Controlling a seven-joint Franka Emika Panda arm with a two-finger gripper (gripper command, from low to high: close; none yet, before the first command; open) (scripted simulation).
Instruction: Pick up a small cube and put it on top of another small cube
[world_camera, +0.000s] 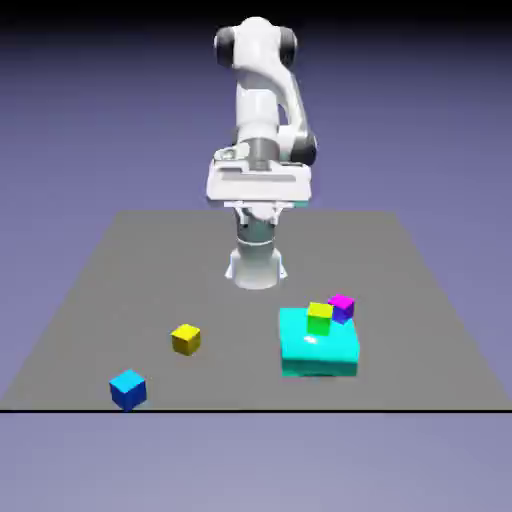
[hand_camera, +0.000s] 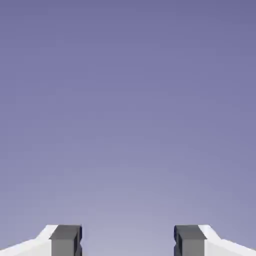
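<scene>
Exterior view, arm: I see my white jointed Franka arm (world_camera: 258, 100) rising at the table's far edge, its hand up high, well apart from every block.
Table: dark grey, flat-topped (world_camera: 240, 350), before a blue-violet backdrop.
Blue cube: the small plain blue cube (world_camera: 128, 390) sits by the near edge, toward the exterior view's left.
Yellow cube: a small dark-yellow cube (world_camera: 186, 339) rests near the blue one, farther from the camera and more to the exterior view's right.
Cyan block: a large, flat, glossy cyan block (world_camera: 318, 358) lies on the exterior view's right.
Yellow-green cube: a small bright yellow-green cube (world_camera: 319, 319) appears on top of the cyan block.
Magenta cube: a small magenta-purple cube (world_camera: 342, 308) shows at the block's far right corner; I can't tell what bears it.
Hand view, fingers: my two-finger gripper (hand_camera: 128, 241) is released, grey tips spread, nothing between them.
Hand view, background: plain blue-violet.
</scene>
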